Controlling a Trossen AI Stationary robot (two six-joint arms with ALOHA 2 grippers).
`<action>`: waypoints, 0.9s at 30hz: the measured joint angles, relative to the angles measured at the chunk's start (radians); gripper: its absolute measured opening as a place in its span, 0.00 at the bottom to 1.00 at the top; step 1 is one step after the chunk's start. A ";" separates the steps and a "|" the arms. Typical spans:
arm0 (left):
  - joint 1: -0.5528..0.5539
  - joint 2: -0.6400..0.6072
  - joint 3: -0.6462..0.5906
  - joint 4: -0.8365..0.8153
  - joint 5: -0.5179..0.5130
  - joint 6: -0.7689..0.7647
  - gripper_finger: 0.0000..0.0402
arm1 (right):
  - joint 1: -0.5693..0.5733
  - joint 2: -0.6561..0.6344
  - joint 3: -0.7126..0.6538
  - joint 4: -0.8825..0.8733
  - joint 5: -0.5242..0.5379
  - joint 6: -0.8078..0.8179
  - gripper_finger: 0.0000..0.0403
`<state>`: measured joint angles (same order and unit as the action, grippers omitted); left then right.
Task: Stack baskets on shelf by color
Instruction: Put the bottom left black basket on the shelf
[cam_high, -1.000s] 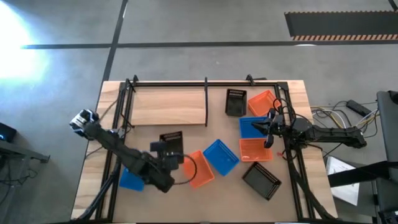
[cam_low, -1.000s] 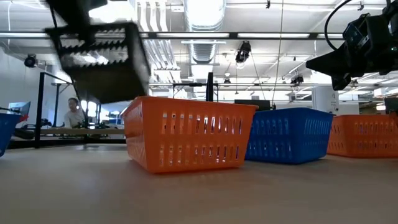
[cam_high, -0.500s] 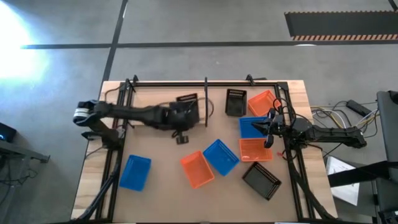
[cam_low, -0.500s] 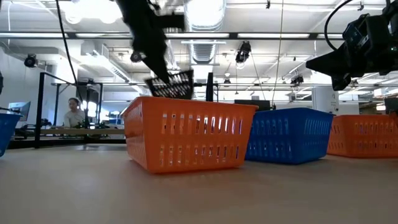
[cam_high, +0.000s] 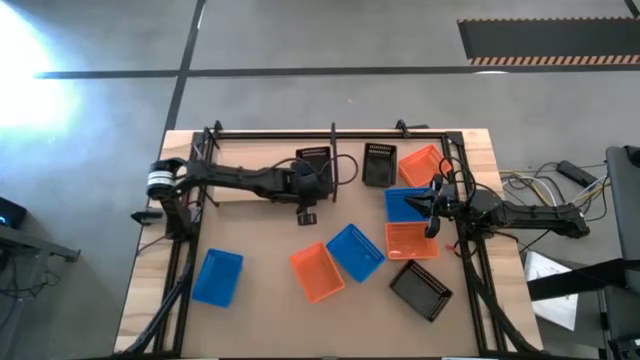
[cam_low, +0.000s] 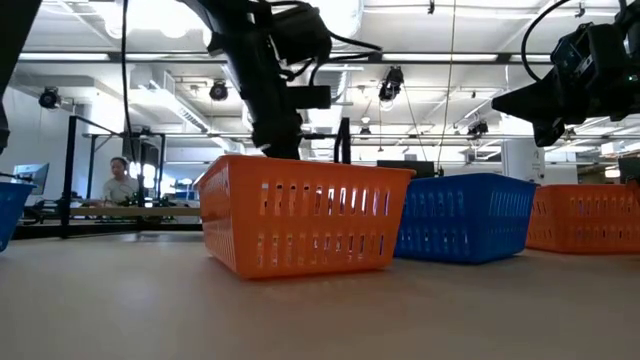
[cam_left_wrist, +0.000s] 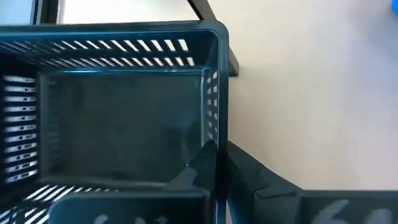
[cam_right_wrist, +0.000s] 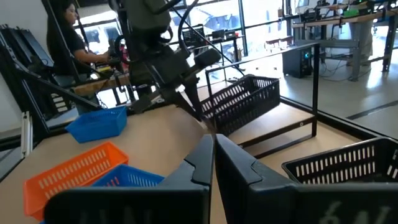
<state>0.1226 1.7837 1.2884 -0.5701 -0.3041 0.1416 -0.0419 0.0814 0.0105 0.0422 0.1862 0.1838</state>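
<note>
From above, the left gripper (cam_high: 309, 186) pinches the slotted wall of a black basket (cam_high: 313, 160) at the right end of the pale wooden shelf (cam_high: 262, 171). The left wrist view shows its fingers (cam_left_wrist: 200, 168) clamping that thin ribbed plastic wall. In the right wrist view, the right gripper (cam_right_wrist: 214, 149) hangs with fingers pressed together over a blue basket (cam_right_wrist: 127, 178).

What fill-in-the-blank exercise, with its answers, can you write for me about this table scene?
The left gripper is shut on the held basket, whose colour is ____.
The lone basket by the table's left edge is ____.
The high view shows ____ orange baskets.
The right gripper waits, shut, over the table's ____ side.
Answers: black; blue; three; right.
</note>
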 joint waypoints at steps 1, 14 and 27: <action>0.000 0.003 0.001 0.004 -0.003 0.000 0.00 | 0.000 0.000 0.000 0.000 0.000 0.000 0.02; 0.002 0.006 0.000 0.101 -0.072 0.083 0.03 | 0.000 0.000 0.000 0.000 0.000 0.000 0.02; 0.002 0.006 -0.003 0.143 -0.095 0.101 0.24 | 0.000 0.000 0.000 0.000 0.000 0.000 0.02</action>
<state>0.1246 1.7897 1.2858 -0.4267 -0.3992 0.2424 -0.0422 0.0814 0.0105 0.0425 0.1860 0.1837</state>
